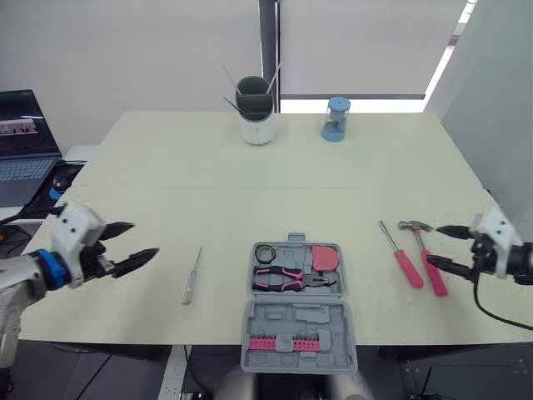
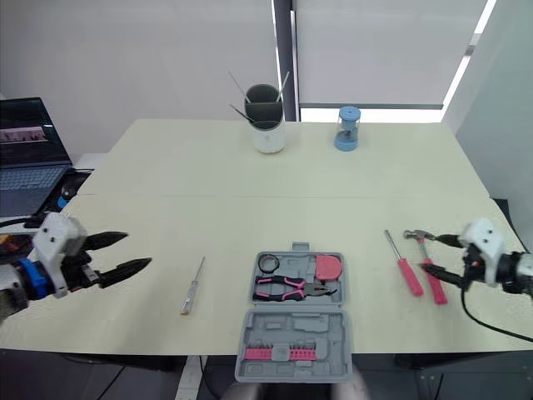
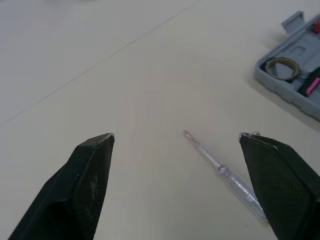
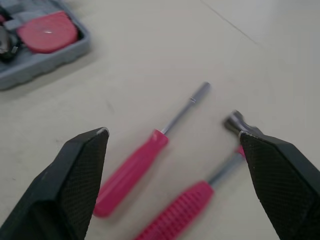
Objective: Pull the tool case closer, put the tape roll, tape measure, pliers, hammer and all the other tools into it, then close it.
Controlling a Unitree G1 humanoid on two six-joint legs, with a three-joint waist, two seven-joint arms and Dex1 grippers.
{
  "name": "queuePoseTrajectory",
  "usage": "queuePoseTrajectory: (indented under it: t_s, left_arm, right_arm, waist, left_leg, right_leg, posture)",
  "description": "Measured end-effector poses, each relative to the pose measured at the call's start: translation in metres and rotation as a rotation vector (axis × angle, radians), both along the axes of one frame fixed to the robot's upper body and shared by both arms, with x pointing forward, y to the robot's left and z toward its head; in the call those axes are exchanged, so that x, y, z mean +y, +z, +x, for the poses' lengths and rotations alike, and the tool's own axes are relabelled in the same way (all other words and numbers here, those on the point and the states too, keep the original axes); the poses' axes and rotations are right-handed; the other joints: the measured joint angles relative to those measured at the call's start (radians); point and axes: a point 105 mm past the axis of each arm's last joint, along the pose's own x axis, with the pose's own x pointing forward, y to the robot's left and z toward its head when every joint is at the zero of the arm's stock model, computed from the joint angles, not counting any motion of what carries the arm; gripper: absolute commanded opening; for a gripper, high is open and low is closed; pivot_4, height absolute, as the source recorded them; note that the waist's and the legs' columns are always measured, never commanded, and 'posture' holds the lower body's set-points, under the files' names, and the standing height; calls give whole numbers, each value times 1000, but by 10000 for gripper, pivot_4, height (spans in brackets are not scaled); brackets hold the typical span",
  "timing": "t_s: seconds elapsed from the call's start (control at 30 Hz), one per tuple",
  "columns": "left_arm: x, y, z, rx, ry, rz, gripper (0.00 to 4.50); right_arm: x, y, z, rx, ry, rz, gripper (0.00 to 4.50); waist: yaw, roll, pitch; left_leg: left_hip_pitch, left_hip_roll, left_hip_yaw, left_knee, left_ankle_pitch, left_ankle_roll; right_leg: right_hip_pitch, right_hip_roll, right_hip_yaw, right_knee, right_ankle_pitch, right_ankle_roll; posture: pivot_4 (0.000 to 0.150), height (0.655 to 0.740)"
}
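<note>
With the hammer lying right of the tool case beside the pink screwdriver, the wide-open right gripper should leave it there and go to the case's right side before closing, while the left gripper hangs open too.

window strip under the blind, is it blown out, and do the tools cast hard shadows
Left eye view: the window strip is glaring white, while the table is evenly lit. Right wrist view: the hammer and pink screwdriver throw only faint, soft shadows. Left wrist view: same for the clear screwdriver.
</note>
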Motion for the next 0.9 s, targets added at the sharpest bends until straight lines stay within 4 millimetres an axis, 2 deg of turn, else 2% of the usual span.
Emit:
queuePoseTrajectory:
  t_s: [0.13,0.23,0.33,0.43,0.57,0.73,0.9]
  left_arm:
    - [-43,-29,-14,99,-199,80,19280]
    - [-63,-48,-22,155,-290,126,8852]
    - [-74,-64,-26,180,-335,184,0]
    - [-81,-82,-31,214,-369,241,0]
    - [-92,-96,-34,220,-402,256,0]
    - [-97,-109,-25,212,-388,283,0]
    - [-116,-117,-15,180,-377,244,0]
  right_arm:
    - [46,-18,-18,77,199,-81,21864]
    - [68,-36,-29,119,298,-149,14010]
    - [79,-50,-36,136,356,-227,6455]
    - [82,-62,-39,150,377,-286,191]
    - [86,-69,-40,140,395,-324,191]
    - [98,-75,-39,111,413,-331,191]
    - [111,-78,-29,56,392,-306,191]
  waist:
    - [1,0,0]
    - [2,0,0]
    - [3,0,0]
    - [3,0,0]
    - [3,0,0]
    - [3,0,0]
    - [4,-1,0]
  left_leg:
    - [-1,0,-1,0,0,0]
    - [-1,-1,-1,0,0,0]
    - [-1,-2,-1,0,0,0]
    - [-1,-2,-1,0,0,0]
    - [-1,-2,-1,0,0,0]
    - [-1,-2,-2,1,0,0]
    - [-1,-3,-2,1,0,0]
  right_leg:
    - [0,0,-1,-1,0,0]
    - [0,0,-2,-1,0,0]
    - [0,0,-2,-1,0,0]
    - [0,1,-3,-1,0,0]
    - [0,1,-3,-1,0,0]
    - [0,1,-3,0,0,0]
    - [0,1,-3,0,0,1]
  posture:
    - [1500,7400]
    - [1500,7400]
    - [1500,7400]
    - [1500,7400]
    - [1500,7400]
    - [1500,7400]
    - [1500,7400]
